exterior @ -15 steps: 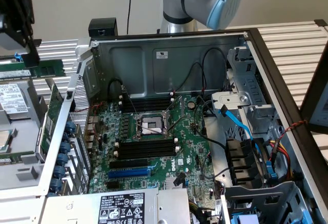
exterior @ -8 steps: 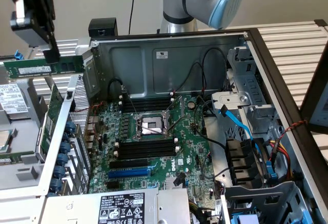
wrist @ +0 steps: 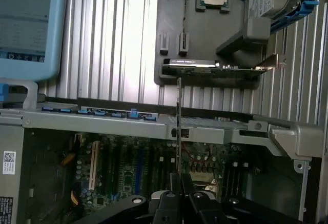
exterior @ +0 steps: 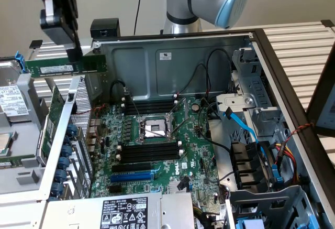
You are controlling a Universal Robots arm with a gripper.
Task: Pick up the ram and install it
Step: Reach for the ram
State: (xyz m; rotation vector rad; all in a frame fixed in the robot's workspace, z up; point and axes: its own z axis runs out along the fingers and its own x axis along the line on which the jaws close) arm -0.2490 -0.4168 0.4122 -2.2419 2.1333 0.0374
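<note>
Up over one corner of the computer case (exterior: 172, 72), the claw (exterior: 75, 54) is closed tight on the ram (exterior: 62, 67), which hangs right under it, long side level, not yet down inside the case.

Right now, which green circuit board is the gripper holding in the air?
The ram, the long thin stick with a white label, clamped by the gripper. The larger green card stands beside the case; the motherboard lies inside it.

One ram (exterior: 63, 67), one hand (exterior: 75, 54)
</note>
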